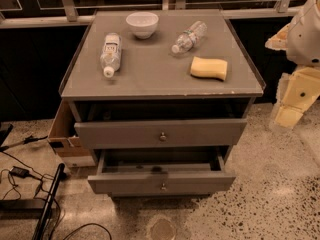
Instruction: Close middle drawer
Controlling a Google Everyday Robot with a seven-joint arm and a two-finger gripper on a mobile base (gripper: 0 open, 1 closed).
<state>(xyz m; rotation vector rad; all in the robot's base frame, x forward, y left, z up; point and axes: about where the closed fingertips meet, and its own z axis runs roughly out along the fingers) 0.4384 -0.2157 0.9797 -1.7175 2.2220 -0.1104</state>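
Observation:
The grey cabinet [75, 86] stands in the middle of the view. The middle drawer [125, 183] has a wide low front with a small round knob [163, 186], and it is pulled well out, so its dark inside shows. The taller-fronted top drawer [120, 133] above it stands out a little. The lowest drawer is hidden under the middle one. My arm [305, 31] comes in at the right edge. My gripper [286, 116] hangs to the right of the cabinet, higher than the top drawer and apart from both drawers.
On the cabinet top lie a white bowl [142, 24], two clear plastic bottles [110, 53] [189, 36] on their sides and a yellow sponge [209, 68]. A cardboard box [64, 134] stands at the cabinet's left. Cables and a black bar [47, 204] lie on the floor at the left.

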